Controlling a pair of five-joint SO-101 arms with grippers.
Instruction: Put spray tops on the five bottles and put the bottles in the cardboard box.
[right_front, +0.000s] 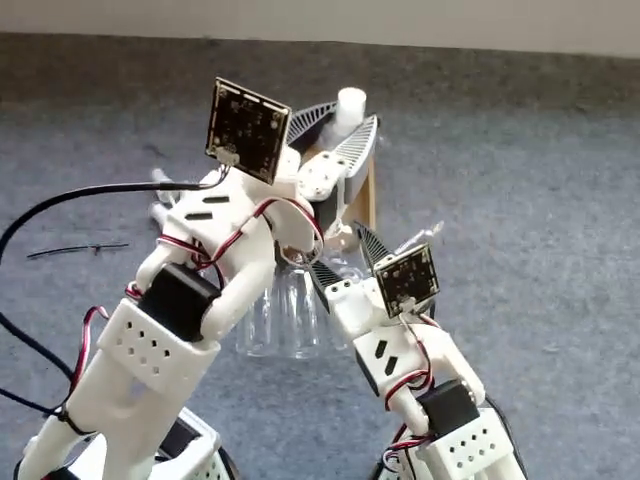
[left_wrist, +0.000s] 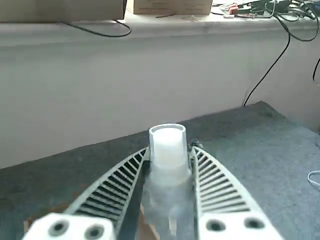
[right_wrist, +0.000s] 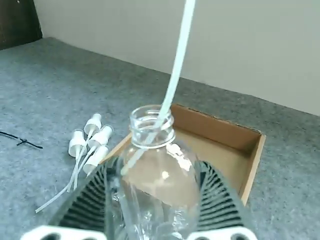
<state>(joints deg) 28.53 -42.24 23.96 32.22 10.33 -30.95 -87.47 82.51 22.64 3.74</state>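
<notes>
My left gripper (left_wrist: 169, 150) is shut on a white spray top (left_wrist: 167, 140), held high over the table; in the high view this gripper (right_front: 338, 125) has the spray top (right_front: 350, 103) standing up between its fingers. The top's thin dip tube (right_wrist: 175, 75) hangs down into the open neck of a clear bottle (right_wrist: 151, 125). My right gripper (right_wrist: 155, 172) is shut on that bottle's body, just in front of the cardboard box (right_wrist: 252, 150). In the high view the right gripper (right_front: 348, 262) sits below the left one.
Several loose spray tops (right_wrist: 92, 137) with tubes lie on the grey carpet beside the box. More clear bottles (right_front: 280, 315) stand between the two arms. A black cable tie (right_front: 80, 250) lies at the left. The box's edge (right_front: 372, 195) shows behind the grippers.
</notes>
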